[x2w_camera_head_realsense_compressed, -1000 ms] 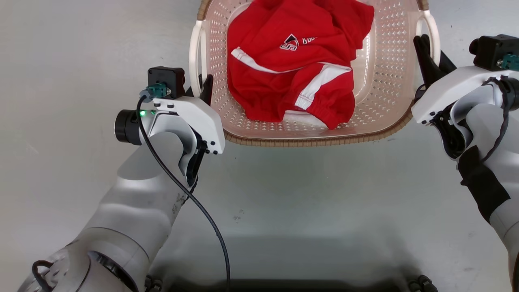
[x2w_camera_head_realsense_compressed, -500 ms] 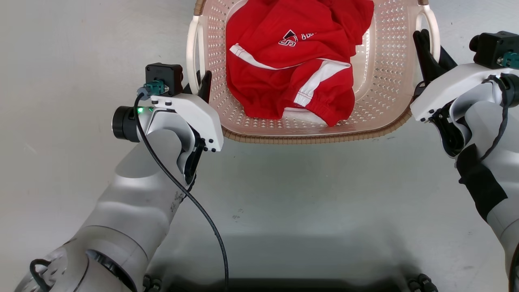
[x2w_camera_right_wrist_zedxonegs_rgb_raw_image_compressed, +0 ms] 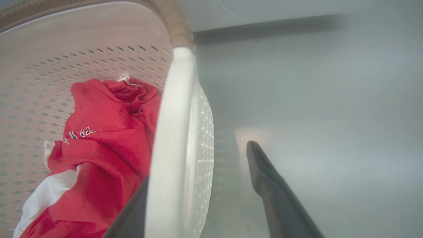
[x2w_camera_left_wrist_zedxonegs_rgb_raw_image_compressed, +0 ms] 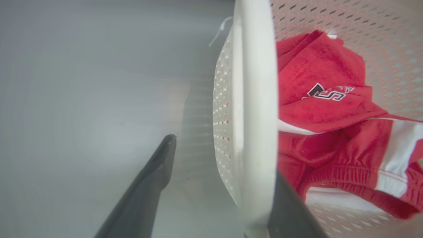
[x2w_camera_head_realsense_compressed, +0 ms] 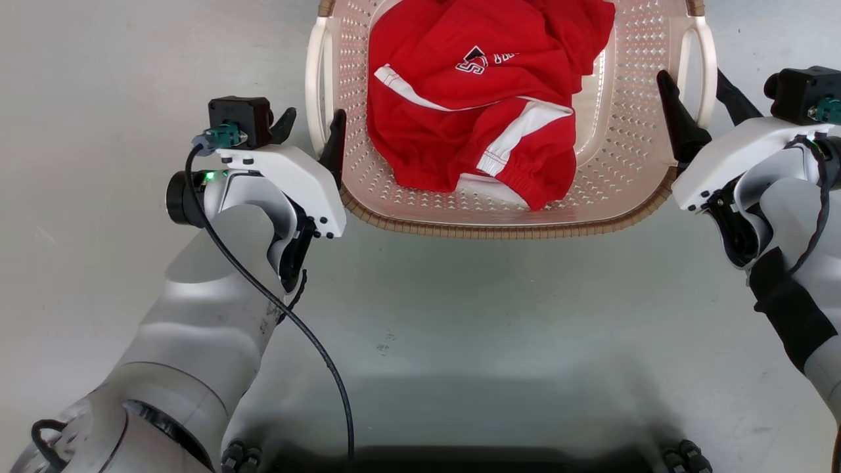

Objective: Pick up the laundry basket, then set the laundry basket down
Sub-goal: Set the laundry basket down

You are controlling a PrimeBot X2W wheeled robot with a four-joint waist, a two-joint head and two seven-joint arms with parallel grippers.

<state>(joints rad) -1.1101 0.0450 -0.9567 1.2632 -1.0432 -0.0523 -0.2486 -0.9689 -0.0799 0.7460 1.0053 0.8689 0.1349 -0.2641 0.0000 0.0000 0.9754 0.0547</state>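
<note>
The laundry basket [x2w_camera_head_realsense_compressed: 631, 131], pale pink and perforated with a brown woven rim, stands on the grey floor at the top centre of the head view and holds a red garment [x2w_camera_head_realsense_compressed: 473, 98]. My left gripper [x2w_camera_head_realsense_compressed: 315, 113] is open, one finger on each side of the basket's left white handle [x2w_camera_head_realsense_compressed: 318, 79] without pinching it. The left wrist view shows that handle [x2w_camera_left_wrist_zedxonegs_rgb_raw_image_compressed: 254, 115] between the spread fingers [x2w_camera_left_wrist_zedxonegs_rgb_raw_image_compressed: 155, 175]. My right gripper [x2w_camera_head_realsense_compressed: 690, 75] is also open, straddling the right white handle [x2w_camera_head_realsense_compressed: 704, 72]. That handle [x2w_camera_right_wrist_zedxonegs_rgb_raw_image_compressed: 172, 132] runs up the right wrist view beside the inner finger.
Bare grey floor [x2w_camera_head_realsense_compressed: 460, 315] stretches between the basket and my dark base [x2w_camera_head_realsense_compressed: 460, 460] at the bottom edge. A black cable [x2w_camera_head_realsense_compressed: 289, 315] loops from the left wrist down across the left forearm.
Both grippers have opened and let go of the handles; their fingers now stand spread on either side of each handle. The left wrist has shifted slightly outward to the left.
</note>
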